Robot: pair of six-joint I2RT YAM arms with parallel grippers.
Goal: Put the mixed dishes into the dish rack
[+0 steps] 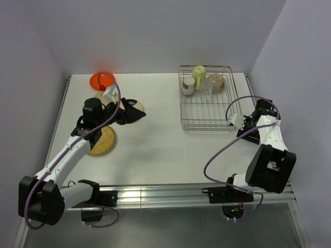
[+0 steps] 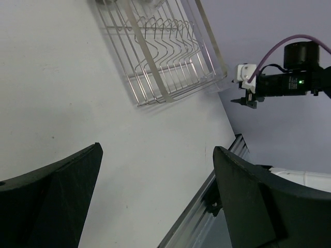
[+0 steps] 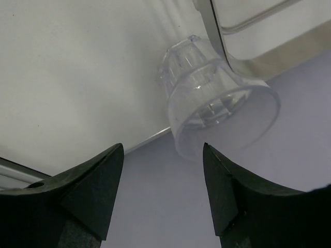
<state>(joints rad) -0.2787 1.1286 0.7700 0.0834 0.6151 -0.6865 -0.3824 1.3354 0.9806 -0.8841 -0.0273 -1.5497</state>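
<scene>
Dish rack (image 1: 207, 117): stands at the far right of the table (image 1: 165, 152); its near half shows bare bars.
In the rack: pale yellow-green mug (image 1: 199, 73), cream bowl (image 1: 188, 86) and clear glass (image 1: 207, 86) are grouped at the far end.
Left of the table: orange plate (image 1: 101, 79) lies at the far edge, tan plate (image 1: 137, 108) towards the middle, woven yellow-brown round plate (image 1: 105, 142) nearer the bases.
Markings: a small green light glows on the right arm, seen from the left wrist; no lettering is legible.
Left arm: stretches from the near left corner, wrist turned right, over the tan plate.
Left gripper (image 2: 157, 149): fingers wide apart, only bare table between them.
Right arm: folded back on itself, hand just beside the rack's near right corner.
Right gripper (image 3: 163, 147): fingers spread, the glass ahead and untouched.
</scene>
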